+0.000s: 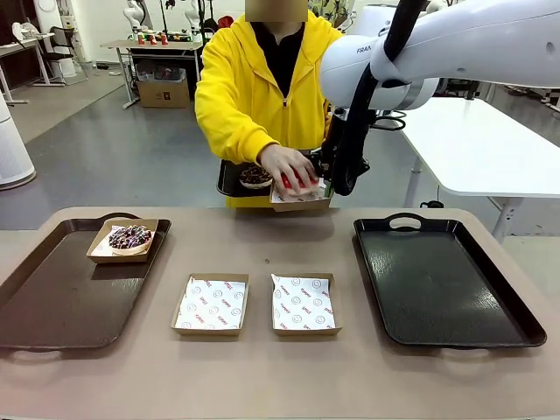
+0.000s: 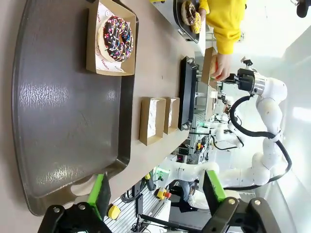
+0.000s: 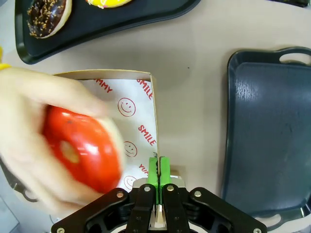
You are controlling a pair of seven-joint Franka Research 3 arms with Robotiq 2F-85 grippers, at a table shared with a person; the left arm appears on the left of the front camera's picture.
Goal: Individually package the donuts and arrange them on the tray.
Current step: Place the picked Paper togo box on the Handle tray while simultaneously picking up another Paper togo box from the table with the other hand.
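Right hand (image 3: 159, 167) clenched on the box (image 3: 141, 97) wall — a person holds the red donut (image 3: 82, 148) over it. Left hand (image 2: 156, 188) released above the tray (image 2: 58, 107) — boxed sprinkled donut (image 2: 116, 38) at its far end.

A lab hall (white worktable (image 1: 490, 140), grey floor (image 1: 114, 149), cardboard box (image 1: 164, 92) behind).
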